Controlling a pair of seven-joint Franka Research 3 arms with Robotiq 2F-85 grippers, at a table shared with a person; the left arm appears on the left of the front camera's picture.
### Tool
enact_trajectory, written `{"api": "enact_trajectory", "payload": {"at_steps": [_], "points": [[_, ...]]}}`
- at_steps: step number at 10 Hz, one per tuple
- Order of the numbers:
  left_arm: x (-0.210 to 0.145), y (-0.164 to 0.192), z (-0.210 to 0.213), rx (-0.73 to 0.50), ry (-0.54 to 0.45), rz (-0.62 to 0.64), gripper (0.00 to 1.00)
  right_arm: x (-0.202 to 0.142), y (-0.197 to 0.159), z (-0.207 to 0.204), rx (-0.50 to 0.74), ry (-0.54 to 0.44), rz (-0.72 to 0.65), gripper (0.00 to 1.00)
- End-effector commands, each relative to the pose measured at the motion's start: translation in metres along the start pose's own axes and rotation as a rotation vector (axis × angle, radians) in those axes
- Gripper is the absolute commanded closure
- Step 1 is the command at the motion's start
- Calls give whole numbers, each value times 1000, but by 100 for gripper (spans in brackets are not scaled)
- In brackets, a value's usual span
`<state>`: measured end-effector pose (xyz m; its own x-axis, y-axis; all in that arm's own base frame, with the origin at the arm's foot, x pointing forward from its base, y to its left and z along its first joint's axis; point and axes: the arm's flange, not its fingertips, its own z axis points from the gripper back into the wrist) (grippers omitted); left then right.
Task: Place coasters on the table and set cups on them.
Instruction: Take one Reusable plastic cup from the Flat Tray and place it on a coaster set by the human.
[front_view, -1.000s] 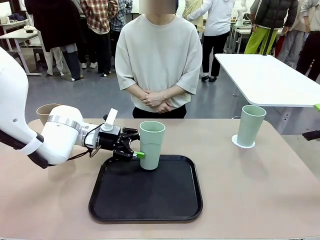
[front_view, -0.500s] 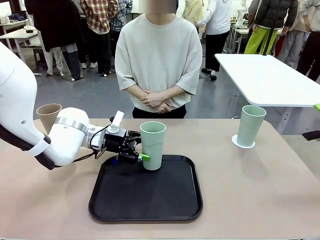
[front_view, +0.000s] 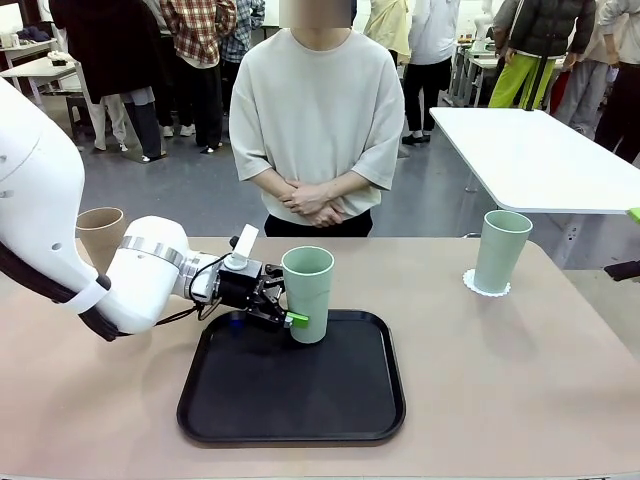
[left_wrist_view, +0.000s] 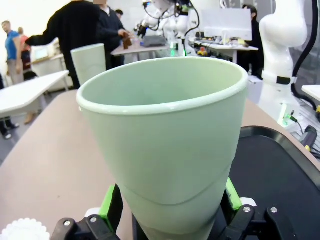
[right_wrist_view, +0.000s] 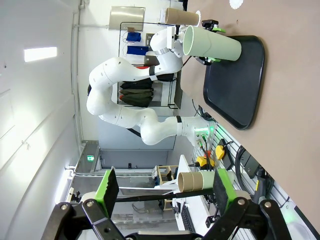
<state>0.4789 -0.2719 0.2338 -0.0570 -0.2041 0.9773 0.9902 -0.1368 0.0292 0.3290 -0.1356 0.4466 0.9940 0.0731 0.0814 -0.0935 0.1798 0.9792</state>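
A pale mint cup (front_view: 306, 293) stands upright at the back edge of the black tray (front_view: 300, 400). My left gripper (front_view: 290, 306) is open, its green pads (left_wrist_view: 111, 204) on either side of this cup's (left_wrist_view: 165, 135) lower part. A second mint cup (front_view: 500, 250) stands on a white coaster (front_view: 487, 287) at the table's (front_view: 500, 380) far right. A tan cup (front_view: 100, 232) stands behind my left arm. Another coaster (left_wrist_view: 22, 230) lies bare on the table beside the left gripper. My right gripper (right_wrist_view: 165, 192) is open with nothing in it, far from the tray (right_wrist_view: 240, 80).
A person stands at the far side with hands clasped (front_view: 312, 203), away from the table's things. A white rectangular table (front_view: 540, 160) stands behind at the right. Bare tabletop lies between the tray and the right cup.
My left gripper has slid right toward the mint cup on the tray, so its fingers now straddle the cup's lower part. That cup has moved slightly right.
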Motion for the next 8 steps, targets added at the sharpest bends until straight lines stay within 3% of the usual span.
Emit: {"api": "enact_trajectory", "payload": {"at_steps": [1,4,5,6,7,8], "points": [[0,7,-5,9,10,2,0,-1,1,0,-1,0,-16,0],[2,6,-6,-2,-5,-15,87,-1,1,0,-1,0,-16,0],[2,6,-5,-3,-9,-16,100,-1,1,0,-1,0,-16,0],[5,5,-3,-3,-13,-14,76,-1,1,0,-1,0,-16,0],[14,2,0,-22,-8,-11,100,-1,1,0,-1,0,-16,0],[29,-2,5,-14,12,-20,100,-1,1,0,-1,0,-16,0]]}}
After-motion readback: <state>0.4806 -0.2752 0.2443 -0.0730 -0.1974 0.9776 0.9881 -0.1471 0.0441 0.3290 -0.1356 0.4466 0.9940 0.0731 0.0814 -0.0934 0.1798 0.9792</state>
